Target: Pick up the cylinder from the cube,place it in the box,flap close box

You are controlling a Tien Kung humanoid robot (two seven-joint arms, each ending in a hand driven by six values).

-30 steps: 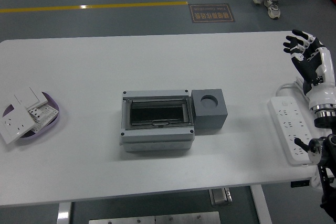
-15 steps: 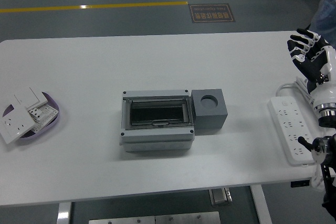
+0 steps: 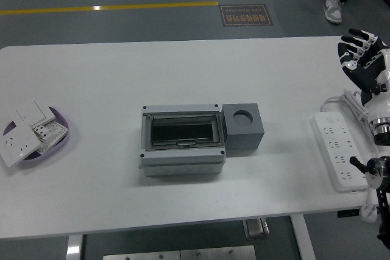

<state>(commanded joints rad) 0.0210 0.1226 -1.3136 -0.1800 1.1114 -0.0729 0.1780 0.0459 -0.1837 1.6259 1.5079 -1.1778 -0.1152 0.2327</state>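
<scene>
While the grey box (image 3: 183,141) sits mid-table with its flap down and the cube (image 3: 244,127) touching its right side, the robot's right hand (image 3: 364,62) hovers at the table's right edge, fingers spread wide and holding nothing. No cylinder shows; the cube's round socket looks empty, and whether the cylinder lies inside the box cannot be told. One risk: the arm, swinging inward, could snag the white power strip (image 3: 339,150) by the right edge and drag it.

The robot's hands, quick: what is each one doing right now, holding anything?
Right hand: black and white fingers spread open, holding nothing, raised at the table's right edge.
Left hand: out of view.
</scene>
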